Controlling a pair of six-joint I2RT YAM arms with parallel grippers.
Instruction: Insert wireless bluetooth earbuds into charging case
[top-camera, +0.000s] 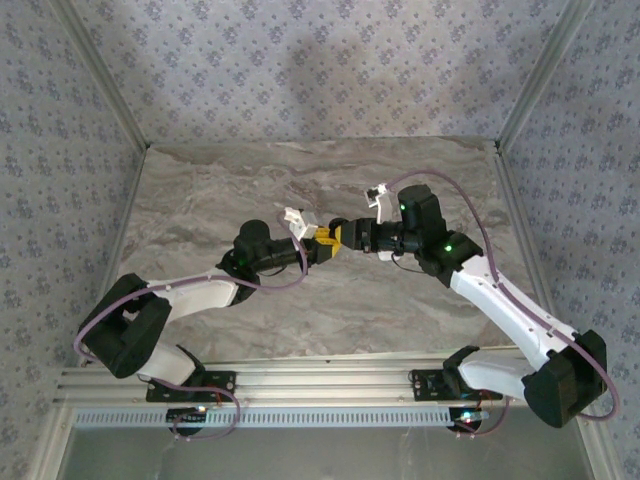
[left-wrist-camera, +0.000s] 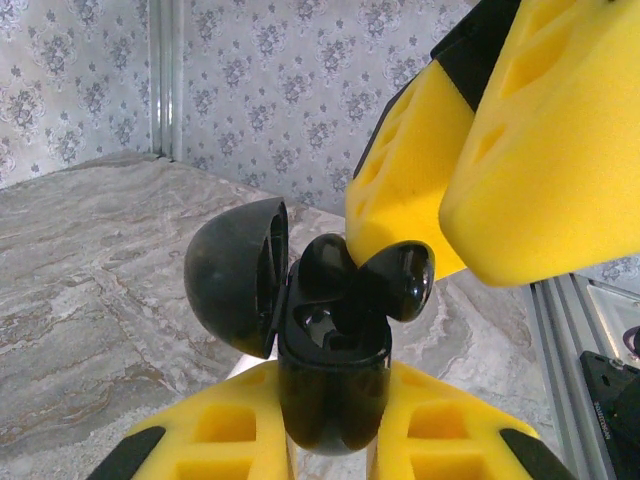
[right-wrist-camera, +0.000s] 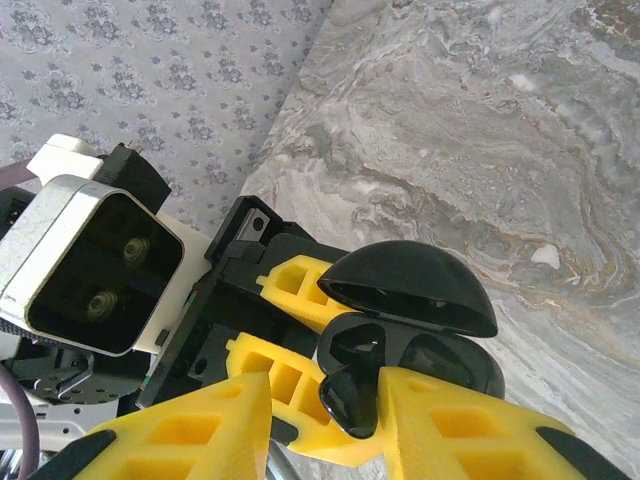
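At the open mouth of the charging case (left-wrist-camera: 335, 370), a glossy black earbud (left-wrist-camera: 405, 280) sits tilted, its lower end inside the case and its rounded head above the rim. Just beside it, a second black earbud (left-wrist-camera: 325, 262) rests in the case next to the raised lid (left-wrist-camera: 235, 275). The right hand (right-wrist-camera: 328, 388) brackets the tilted bud, its yellow fingers a little apart; whether they pinch it cannot be told. The left hand (left-wrist-camera: 332, 435) is clamped on the case's lower body, holding it upright in the air above the middle of the marble desk (top-camera: 200, 190).
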